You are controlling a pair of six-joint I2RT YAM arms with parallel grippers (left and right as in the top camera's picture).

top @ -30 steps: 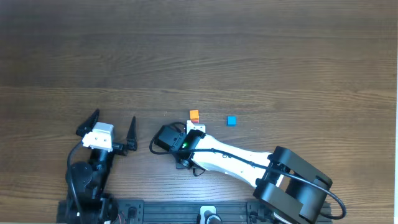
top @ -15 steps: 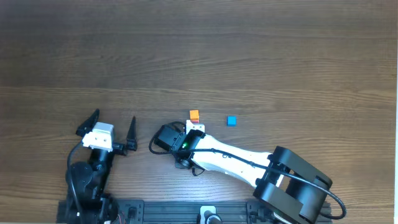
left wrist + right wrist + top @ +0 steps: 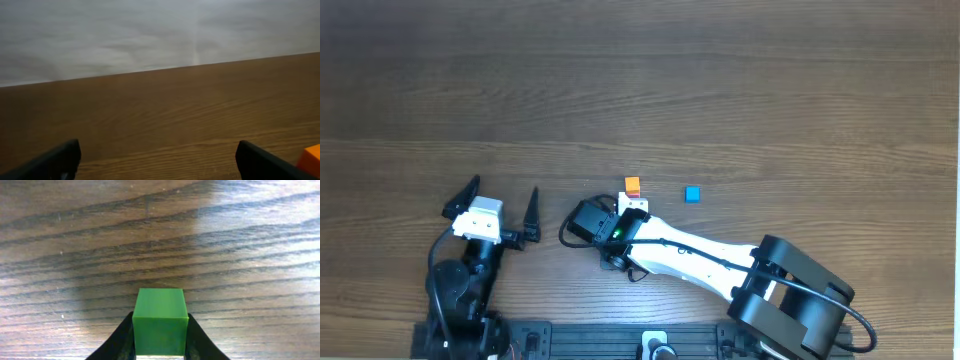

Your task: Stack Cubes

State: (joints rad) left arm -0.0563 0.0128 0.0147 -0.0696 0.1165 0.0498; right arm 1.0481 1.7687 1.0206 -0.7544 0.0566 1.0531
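Clamping green cube [image 3: 160,311], right hand [image 3: 160,332]; orange cube [image 3: 632,185] on red cube, blue cube [image 3: 692,194] on table [image 3: 740,80].

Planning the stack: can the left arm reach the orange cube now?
Probably, though tightly: bare table lies between the open left gripper and the orange cube, but the right gripper crowds it.

We see a worktop [image 3: 740,90] of dark brown wood, its grain running from the left edge to the right edge. A black rail [image 3: 580,335] sits along the near edge. Small cubes lie about midway between left and right, somewhat closer to the near edge than the far one: an orange cube [image 3: 632,185] on a red one and, toward the right edge from it and not touching it, a blue cube [image 3: 692,194].
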